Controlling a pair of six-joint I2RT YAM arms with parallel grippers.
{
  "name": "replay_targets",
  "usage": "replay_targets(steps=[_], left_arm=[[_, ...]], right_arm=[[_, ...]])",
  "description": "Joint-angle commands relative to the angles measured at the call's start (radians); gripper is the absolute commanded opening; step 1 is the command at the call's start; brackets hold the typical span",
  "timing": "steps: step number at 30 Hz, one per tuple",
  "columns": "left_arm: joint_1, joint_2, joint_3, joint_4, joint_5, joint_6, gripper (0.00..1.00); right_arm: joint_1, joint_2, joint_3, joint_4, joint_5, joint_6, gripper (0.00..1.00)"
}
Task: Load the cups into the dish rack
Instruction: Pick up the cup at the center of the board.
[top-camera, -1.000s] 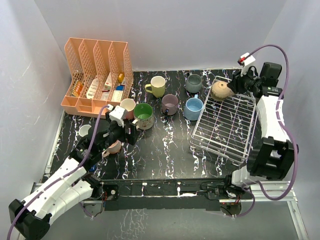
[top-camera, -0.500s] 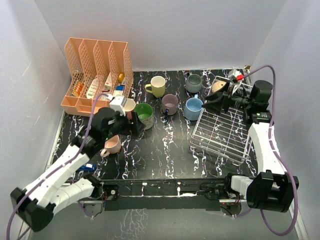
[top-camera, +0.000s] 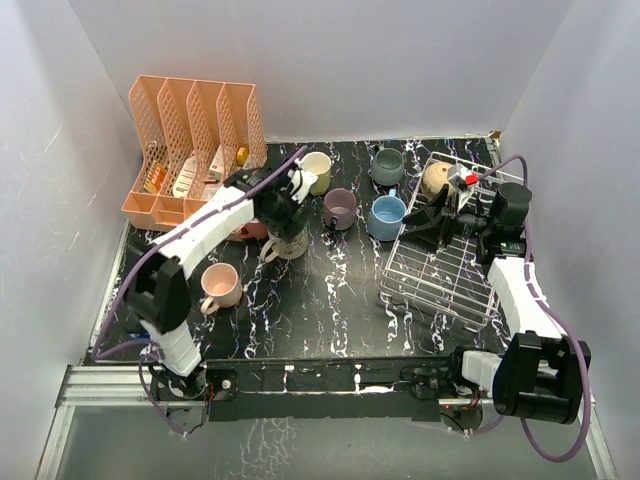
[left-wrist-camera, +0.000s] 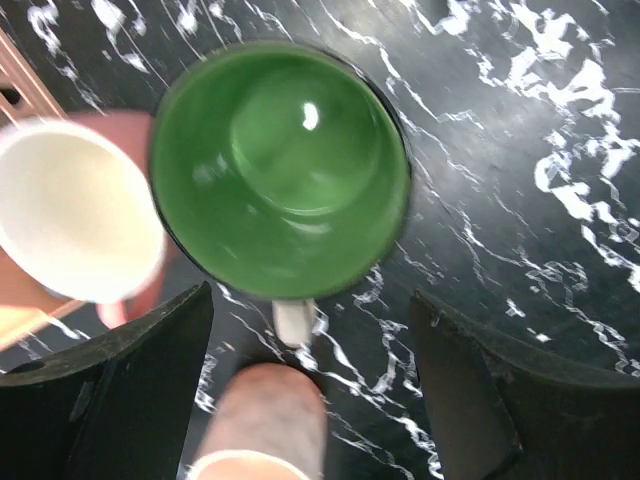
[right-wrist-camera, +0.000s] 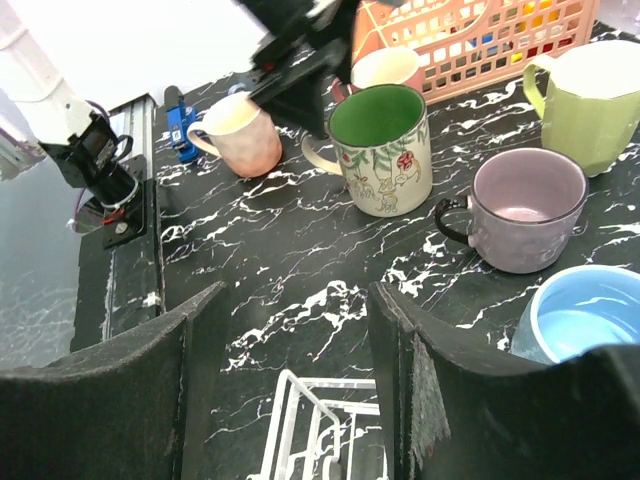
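A cream cup with a green inside (left-wrist-camera: 280, 170) stands right under my left gripper (left-wrist-camera: 312, 385), which is open, its jaws either side of the cup's handle and above it. The top view shows this left gripper (top-camera: 281, 215) over that cup (top-camera: 287, 246). My right gripper (top-camera: 425, 220) is open and empty above the left side of the wire dish rack (top-camera: 455, 262). A tan cup (top-camera: 437, 180) lies in the rack's far corner. On the table stand yellow-green (top-camera: 317, 170), mauve (top-camera: 340, 207), light blue (top-camera: 386, 216), grey (top-camera: 387, 165) and pink (top-camera: 220, 285) cups.
A peach slotted organizer (top-camera: 195, 150) stands at the back left, with another pink cup (left-wrist-camera: 75, 210) just in front of it. White walls close in the table on three sides. The rack's wire corner (right-wrist-camera: 320, 425) shows between the right fingers.
My left arm swung away from the pink cup to above the green-inside cup, jaws narrowing a little. My right gripper let go of the tan cup in the rack, opened and drew back.
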Motion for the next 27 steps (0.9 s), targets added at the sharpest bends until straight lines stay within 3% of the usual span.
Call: replay_targets(steps=[1, 13, 27], left_arm=[[0.057, 0.157, 0.244, -0.186, 0.009, 0.2, 0.77], [0.11, 0.401, 0.518, -0.222, 0.105, 0.271, 0.54], [0.118, 0.432, 0.493, -0.195, 0.195, 0.242, 0.31]], right_arm=[[-0.011, -0.04, -0.018, 0.076, -0.049, -0.032, 0.59], [-0.012, -0.048, -0.017, 0.036, -0.04, -0.061, 0.59], [-0.013, -0.049, -0.022, 0.028, -0.026, -0.076, 0.59]])
